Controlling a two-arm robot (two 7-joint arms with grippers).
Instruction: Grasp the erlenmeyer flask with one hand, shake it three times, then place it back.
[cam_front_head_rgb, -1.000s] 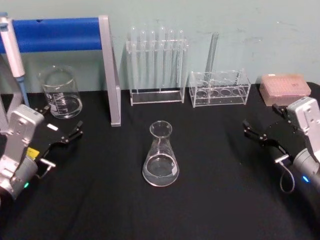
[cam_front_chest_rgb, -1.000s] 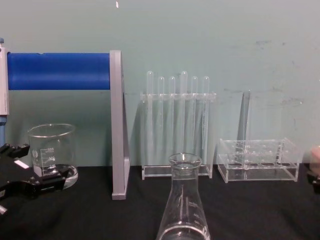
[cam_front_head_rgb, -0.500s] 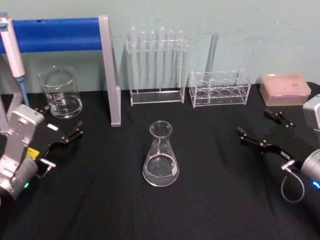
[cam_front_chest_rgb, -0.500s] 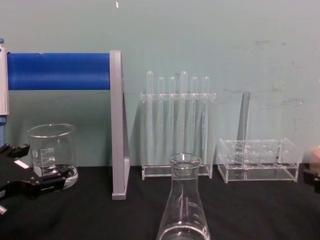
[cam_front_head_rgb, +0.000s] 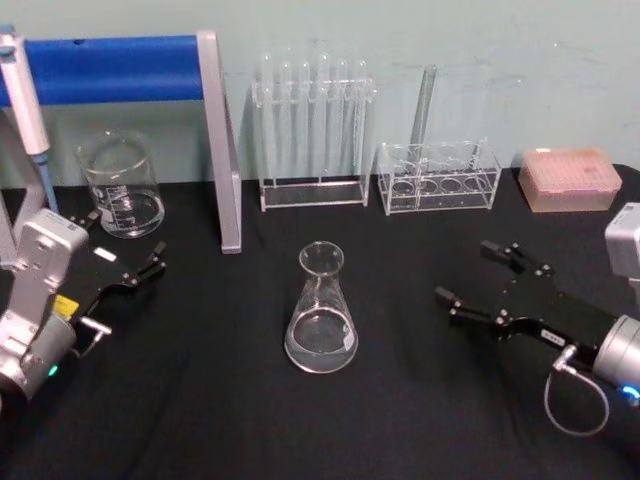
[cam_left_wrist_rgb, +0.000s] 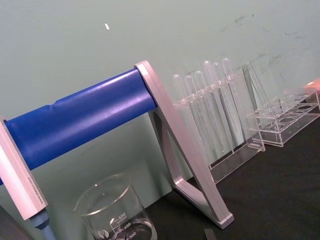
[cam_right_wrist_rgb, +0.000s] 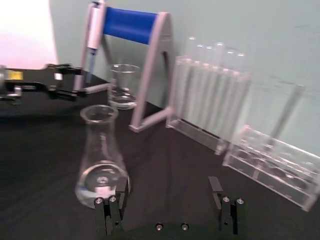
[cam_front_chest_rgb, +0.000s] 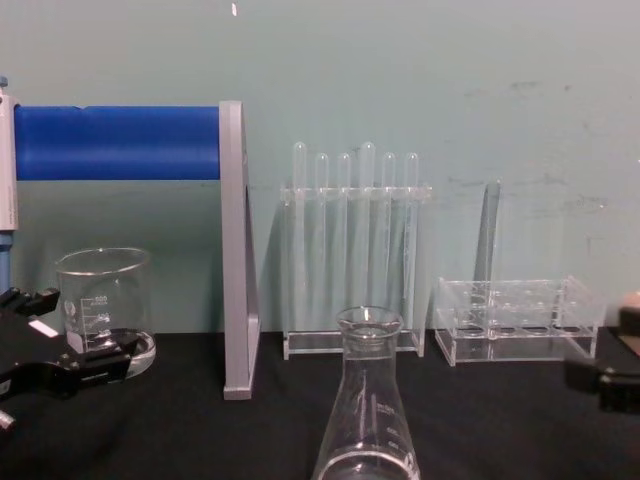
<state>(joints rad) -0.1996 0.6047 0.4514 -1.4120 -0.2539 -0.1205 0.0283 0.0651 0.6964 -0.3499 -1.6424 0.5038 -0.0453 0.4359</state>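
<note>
Erlenmeyer flask (cam_front_head_rgb: 321, 310) upright on black table (cam_front_head_rgb: 400, 420), right pincer (cam_front_head_rgb: 468, 272) released nearby, left pincer (cam_front_head_rgb: 126, 242) released, well apart

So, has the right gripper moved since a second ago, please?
Yes. In the head view the open right gripper has moved left, from near the pink tip box toward the erlenmeyer flask, not yet touching it.

wall (cam_front_head_rgb: 520, 60): pale green, plain painted, spans the whole back | marks: faint scuffs (cam_front_chest_rgb: 540, 88) at upper right, a small white fleck (cam_front_chest_rgb: 234, 9) high up | table (cam_front_head_rgb: 200, 400): covered in matt black cloth, far edge meets the wall | light: even and soft | right wrist view: bright pinkish-white patch (cam_right_wrist_rgb: 25, 30) beside the wall
</note>
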